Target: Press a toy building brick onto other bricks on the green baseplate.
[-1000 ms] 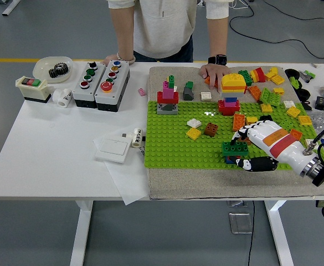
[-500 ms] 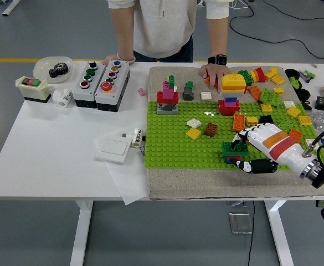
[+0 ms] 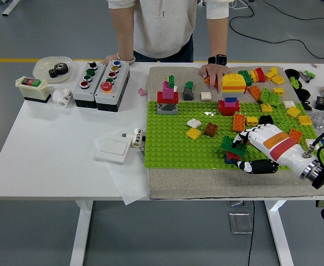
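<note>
The green baseplate (image 3: 173, 141) lies on a beige mat and carries several small brick stacks. My right hand (image 3: 243, 151), white with an orange and red band, reaches in from the lower right at the plate's front right. Its fingers (image 3: 251, 136) and thumb (image 3: 257, 165) are curled around a dark green brick (image 3: 232, 144), which is tilted. Just under that brick, on the plate, sits a small stack of blue and red bricks (image 3: 230, 158). My left hand is out of view.
A red, pink and green tower (image 3: 168, 98) and a red-blue stack (image 3: 229, 105) stand further back. Loose bricks (image 3: 267, 97) crowd the right. A person's hand (image 3: 213, 71) rests on the mat's far edge; the other hand (image 3: 116, 57) is behind the button boxes (image 3: 101, 80).
The dark green brick has tipped and risen slightly, shifting a little left over the blue and red stack. My right hand has barely moved. The person's hands stay put.
</note>
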Robot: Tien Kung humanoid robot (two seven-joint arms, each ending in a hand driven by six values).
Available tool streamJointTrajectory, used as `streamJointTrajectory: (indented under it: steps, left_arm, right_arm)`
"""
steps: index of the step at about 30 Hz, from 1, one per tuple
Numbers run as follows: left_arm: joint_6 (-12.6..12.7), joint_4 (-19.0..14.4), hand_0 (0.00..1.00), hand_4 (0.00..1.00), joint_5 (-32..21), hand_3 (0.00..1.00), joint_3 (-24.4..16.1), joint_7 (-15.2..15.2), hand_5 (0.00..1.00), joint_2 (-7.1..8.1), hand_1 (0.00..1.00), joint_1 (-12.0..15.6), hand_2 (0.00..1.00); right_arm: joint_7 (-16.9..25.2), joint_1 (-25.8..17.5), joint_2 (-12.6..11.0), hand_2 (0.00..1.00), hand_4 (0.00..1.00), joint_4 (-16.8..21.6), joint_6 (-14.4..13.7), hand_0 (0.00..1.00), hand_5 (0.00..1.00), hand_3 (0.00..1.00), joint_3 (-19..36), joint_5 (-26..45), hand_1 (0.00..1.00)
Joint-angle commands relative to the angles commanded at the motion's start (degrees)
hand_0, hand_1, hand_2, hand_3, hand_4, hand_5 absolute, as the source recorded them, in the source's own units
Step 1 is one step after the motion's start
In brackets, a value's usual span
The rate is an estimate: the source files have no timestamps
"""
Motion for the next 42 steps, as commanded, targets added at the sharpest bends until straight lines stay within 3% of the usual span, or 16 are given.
streamJointTrajectory:
  steps: [42]
  left_arm:
    - [0.0, 0.1, 0.524, 0.841, 0.9, 0.797, -0.5, 0.3, 0.825, -0.04, 0.617, 0.4, 0.778]
  right_arm:
    - [0.1, -0.3, -0.1, 0.562, 0.711, 0.9, -0.1, 0.552, 0.484, 0.549, -0.3, 0.0, 0.517]
